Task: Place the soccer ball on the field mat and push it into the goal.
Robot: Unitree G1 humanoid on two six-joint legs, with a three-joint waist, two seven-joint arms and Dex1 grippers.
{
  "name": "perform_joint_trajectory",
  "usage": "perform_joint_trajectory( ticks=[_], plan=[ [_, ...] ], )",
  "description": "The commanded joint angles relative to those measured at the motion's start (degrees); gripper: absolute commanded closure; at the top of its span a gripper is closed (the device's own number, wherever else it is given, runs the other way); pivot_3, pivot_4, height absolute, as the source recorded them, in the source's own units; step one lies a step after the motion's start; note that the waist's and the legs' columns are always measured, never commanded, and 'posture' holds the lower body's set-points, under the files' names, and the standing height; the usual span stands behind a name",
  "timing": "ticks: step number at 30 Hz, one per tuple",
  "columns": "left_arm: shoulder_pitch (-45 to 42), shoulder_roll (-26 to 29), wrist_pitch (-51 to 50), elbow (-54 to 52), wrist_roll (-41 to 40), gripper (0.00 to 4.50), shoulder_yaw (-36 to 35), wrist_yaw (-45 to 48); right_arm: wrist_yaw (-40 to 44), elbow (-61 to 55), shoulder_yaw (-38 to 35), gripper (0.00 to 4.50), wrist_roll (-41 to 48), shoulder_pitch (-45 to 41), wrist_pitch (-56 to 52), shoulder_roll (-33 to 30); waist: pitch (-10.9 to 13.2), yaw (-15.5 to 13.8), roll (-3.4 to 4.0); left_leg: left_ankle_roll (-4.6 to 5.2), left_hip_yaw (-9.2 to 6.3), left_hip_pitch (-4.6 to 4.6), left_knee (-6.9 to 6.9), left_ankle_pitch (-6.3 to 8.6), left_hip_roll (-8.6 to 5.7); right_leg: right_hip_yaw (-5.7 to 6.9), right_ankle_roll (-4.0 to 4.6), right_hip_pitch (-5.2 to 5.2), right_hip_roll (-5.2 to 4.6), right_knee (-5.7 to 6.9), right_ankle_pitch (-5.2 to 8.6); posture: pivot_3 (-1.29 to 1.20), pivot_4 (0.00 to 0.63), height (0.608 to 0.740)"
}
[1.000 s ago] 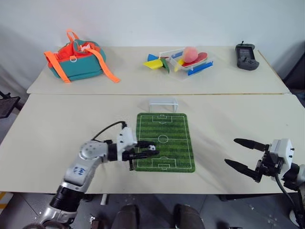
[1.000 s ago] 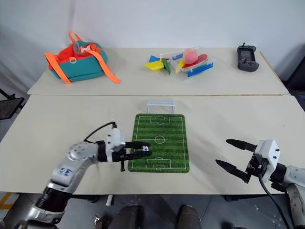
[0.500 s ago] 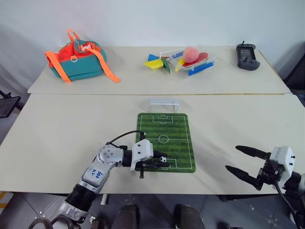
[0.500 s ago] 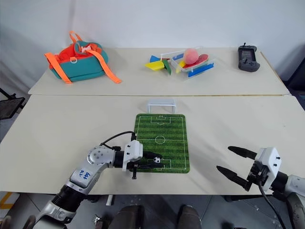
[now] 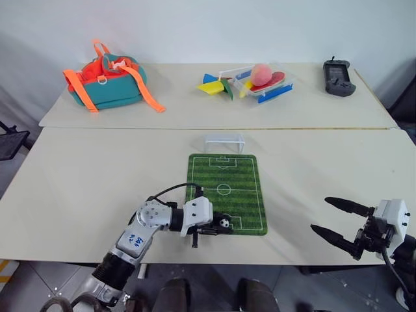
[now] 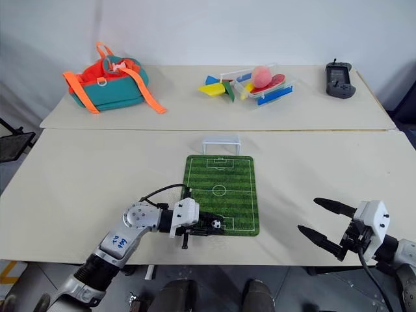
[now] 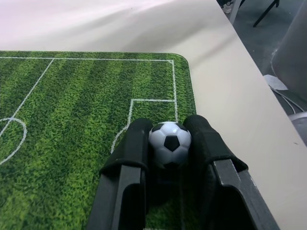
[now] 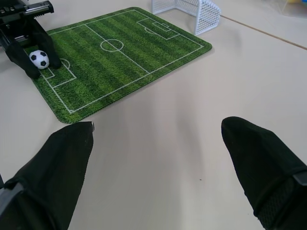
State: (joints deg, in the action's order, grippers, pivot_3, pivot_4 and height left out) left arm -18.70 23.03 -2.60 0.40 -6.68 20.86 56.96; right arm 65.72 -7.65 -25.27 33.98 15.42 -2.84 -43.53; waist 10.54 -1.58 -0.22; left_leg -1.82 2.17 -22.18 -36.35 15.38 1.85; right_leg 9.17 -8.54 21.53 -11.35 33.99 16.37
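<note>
A: Left claw (image 7: 168, 158) is pinched narrow on the soccer ball (image 7: 170, 142), one black finger each side. Ball sits low over the field mat (image 5: 227, 188), near penalty box, about 6 o'clock on the mat in the head view.

B: Right claw (image 8: 158, 158)?

A: Spread wide, holding nothing, over bare tabletop (image 5: 97, 169) well off at the mat's 4 o'clock.

B: So how do we do the placing well?

A: We'd judge the ball should be touching the turf before we let go, then open slowly so neither finger flicks it. It's a smooth hard sphere, so it should roll at any nudge; the grass print looks slightly napped, which may slow it.

B: And the push?

A: Goal (image 5: 223, 141) sits just off the mat's far edge, 12 o'clock. We'd line up behind the ball and push straight up the centre. The goal looks like a light whitish frame with netting; a hard hit could shift it.
</note>
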Motion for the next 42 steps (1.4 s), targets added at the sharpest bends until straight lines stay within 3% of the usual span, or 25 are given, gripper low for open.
perform_joint_trajectory(
  ticks=[1,6,18,24,27,35,39,42],
  plan=[
    [-0.93,-0.95,1.44,0.81,0.72,3.65,-0.07,-0.87,-0.33,-1.35,-1.99,0.00,0.79,0.05,-0.05,0.05,0.00,0.00,0.00,0.00,0.00,0.00,-0.01,0.00,0.00,0.00,0.00,0.00,0.00,0.00,0.00,0.00,0.150,0.740],
    [-0.78,-0.96,1.99,1.11,0.91,3.65,0.31,-0.45,-0.54,-1.07,-2.19,0.00,0.76,0.02,-0.01,0.01,0.00,0.00,0.00,0.00,0.00,0.00,-0.04,0.00,0.00,-0.01,-0.01,-0.01,0.00,0.02,0.00,0.00,0.150,0.740],
    [-1.12,-1.30,4.27,1.88,1.15,0.01,0.11,-0.38,-1.26,-0.38,-1.69,0.00,0.43,-1.09,-0.43,-0.11,0.00,-0.03,0.00,0.01,0.00,0.00,-0.08,0.00,0.00,-0.02,-0.01,-0.03,0.00,0.03,-0.01,0.00,0.150,0.740],
    [-2.21,-1.37,5.40,-0.20,-1.26,0.01,-1.98,0.05,-1.25,-0.18,-1.70,0.00,0.33,-1.47,-0.82,-0.15,0.00,-0.01,0.00,0.01,0.00,0.00,-0.09,0.01,0.00,-0.02,-0.01,-0.02,0.00,0.04,-0.02,0.00,0.150,0.740],
    [-2.50,-0.56,5.26,-3.94,-6.24,0.59,-4.51,2.84,-0.81,-0.08,-2.07,0.00,0.63,-1.40,-0.94,-0.39,0.00,0.01,0.00,0.01,0.00,0.00,-0.09,0.01,0.00,-0.02,-0.01,-0.02,0.00,0.06,-0.02,0.00,0.150,0.740],
    [-1.25,5.24,-3.32,-13.38,-15.18,3.16,-5.39,10.56,3.65,-0.85,-3.84,0.00,4.20,-1.31,-0.65,-0.52,0.00,0.05,0.01,0.01,0.00,0.01,-0.13,0.01,0.00,-0.04,-0.01,-0.02,0.00,0.10,-0.02,0.00,0.150,0.740],
    [-1.06,6.51,-5.68,-13.40,-15.21,4.48,-3.68,12.88,4.23,-0.52,-3.99,0.00,3.65,-0.73,-0.04,0.37,0.00,0.05,0.01,0.01,0.00,0.01,-0.15,0.01,0.00,-0.05,-0.02,-0.04,0.00,0.11,-0.02,0.00,0.150,0.740],
    [-0.83,6.81,-4.28,-11.45,-13.05,4.48,-2.02,14.19,3.25,-1.09,-3.69,0.00,3.17,-0.24,0.29,1.60,0.00,0.00,0.01,0.01,0.00,0.00,-0.16,0.01,0.00,-0.05,-0.02,-0.04,0.00,0.10,-0.02,0.00,0.150,0.740]
  ],
)
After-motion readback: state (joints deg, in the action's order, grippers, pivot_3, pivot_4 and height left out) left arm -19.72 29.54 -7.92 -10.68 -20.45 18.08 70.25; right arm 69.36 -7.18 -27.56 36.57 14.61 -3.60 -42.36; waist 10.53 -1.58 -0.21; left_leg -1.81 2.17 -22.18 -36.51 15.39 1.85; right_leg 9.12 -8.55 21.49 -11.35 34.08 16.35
